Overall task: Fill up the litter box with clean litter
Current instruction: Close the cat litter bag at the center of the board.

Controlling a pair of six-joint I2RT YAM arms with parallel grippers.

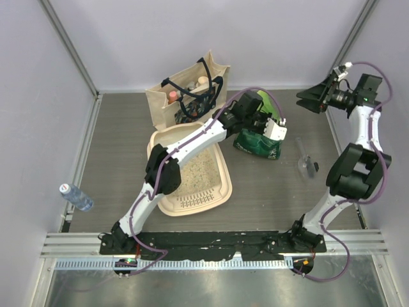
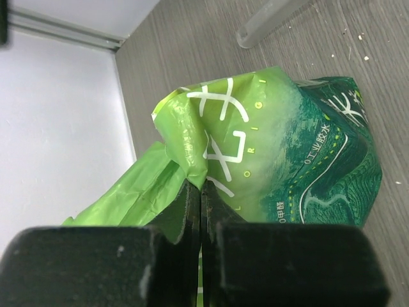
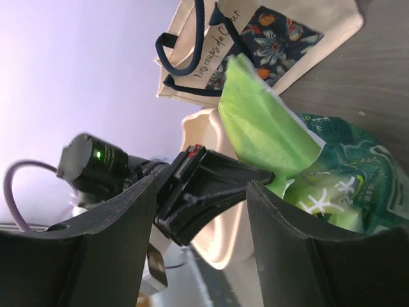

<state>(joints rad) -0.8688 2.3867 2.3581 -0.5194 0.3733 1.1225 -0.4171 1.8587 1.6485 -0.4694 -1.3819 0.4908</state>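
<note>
The cream litter box lies left of centre, its slotted strip at the near end. Pale speckled clean litter covers part of its floor. A green bag with white characters lies on the table just right of the box. My left gripper is shut on a fold of the green bag; its jaws pinch the light-green film. My right gripper is open and empty, raised at the far right, apart from the bag. In the right wrist view it frames the bag and the box rim.
A beige canvas tote with dark handles stands behind the box, also in the right wrist view. A clear plastic tube-like item lies right of the bag, also in the left wrist view. A water bottle lies at the left wall.
</note>
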